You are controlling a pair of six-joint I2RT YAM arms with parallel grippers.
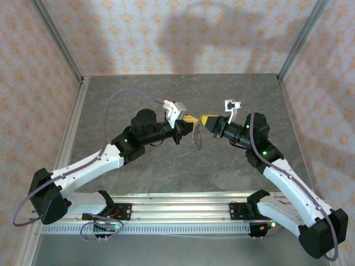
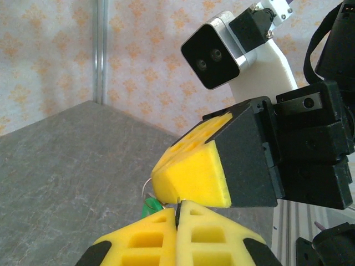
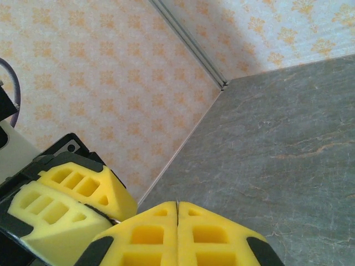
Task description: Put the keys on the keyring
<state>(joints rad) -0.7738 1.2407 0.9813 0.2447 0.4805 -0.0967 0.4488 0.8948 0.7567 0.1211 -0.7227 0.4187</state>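
My two grippers meet tip to tip above the middle of the table. The left gripper (image 1: 190,123) (image 2: 178,217) is shut, with a thin dark strip pinched in its seam. That strip looks like the keyring (image 1: 197,139), whose thin loop hangs down between the two grippers; a fine arc of it (image 2: 145,189) curves out beside the left fingertips. The key's green head (image 2: 150,209) sits just under the tips of the right gripper (image 1: 206,120) (image 3: 177,209), touching that arc. The right gripper is shut, and a silvery sliver pokes up from its seam. The key's blade is hidden.
The grey stone-patterned table (image 1: 183,88) lies below, enclosed by patterned walls with metal corner posts (image 1: 291,52). The left gripper's yellow fingers (image 3: 77,191) sit close against the right gripper's left side. The arms' mounting rail (image 1: 183,213) runs along the near edge.
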